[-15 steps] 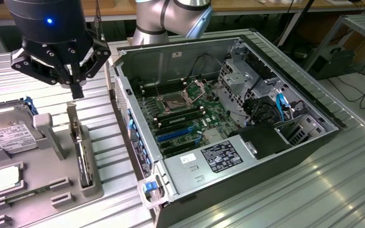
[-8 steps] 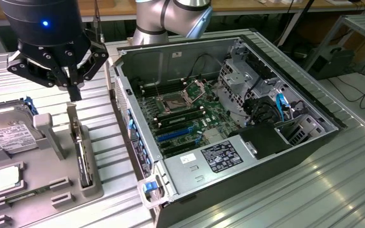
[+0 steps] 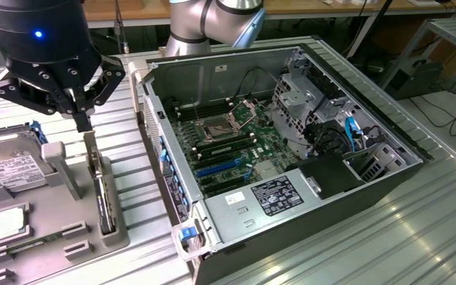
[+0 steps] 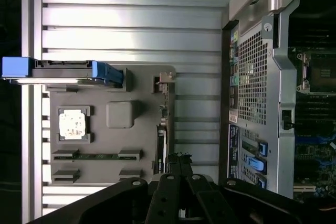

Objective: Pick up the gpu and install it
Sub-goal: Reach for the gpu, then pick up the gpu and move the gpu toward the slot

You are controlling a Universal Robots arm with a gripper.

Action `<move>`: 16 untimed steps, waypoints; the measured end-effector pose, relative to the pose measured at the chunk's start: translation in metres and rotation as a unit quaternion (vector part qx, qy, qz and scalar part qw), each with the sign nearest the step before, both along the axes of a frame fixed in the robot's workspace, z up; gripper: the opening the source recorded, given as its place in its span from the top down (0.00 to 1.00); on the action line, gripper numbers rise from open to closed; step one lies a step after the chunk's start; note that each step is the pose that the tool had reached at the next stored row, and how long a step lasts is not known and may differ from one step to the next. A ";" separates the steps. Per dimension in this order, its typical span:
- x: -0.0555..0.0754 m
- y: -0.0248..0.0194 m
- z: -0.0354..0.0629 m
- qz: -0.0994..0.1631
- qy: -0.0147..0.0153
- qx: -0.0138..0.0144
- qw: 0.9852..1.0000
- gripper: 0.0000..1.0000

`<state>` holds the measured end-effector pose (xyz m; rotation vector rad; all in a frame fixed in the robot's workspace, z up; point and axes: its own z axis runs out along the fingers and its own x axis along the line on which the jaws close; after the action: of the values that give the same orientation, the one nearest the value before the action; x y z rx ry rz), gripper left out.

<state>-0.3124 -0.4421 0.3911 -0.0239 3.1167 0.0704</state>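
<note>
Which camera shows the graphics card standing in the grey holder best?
The exterior view: the thin dark graphics card stands on edge in the grey plastic holder, its whole length visible. The wrist view shows it as a narrow edge-on strip, partly covered by the black tool.

The gpu (image 3: pixel 103 199) (image 4: pixel 161 135), a thin dark circuit card with a silver metal end bracket, is seen edge-on. It is stood upright on its long edge in a slot of the flat grey plastic parts tray (image 3: pixel 50 221) (image 4: pixel 105 141). It is seated along that tray's side on the exterior view's right, with the bracket rising at one end.
</note>
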 end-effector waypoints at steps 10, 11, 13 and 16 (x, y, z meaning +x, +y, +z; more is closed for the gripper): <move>-0.006 -0.0034 -0.0002 0.000 0.000 0.000 1.000 0.89; -0.006 -0.0034 -0.0002 0.000 0.000 0.000 1.000 0.89; -0.006 -0.0034 -0.0002 0.000 0.000 0.000 1.000 0.89; -0.006 -0.0034 -0.0002 0.000 0.000 0.000 1.000 0.89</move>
<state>-0.3186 -0.4455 0.3909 -0.0239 3.1166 0.0705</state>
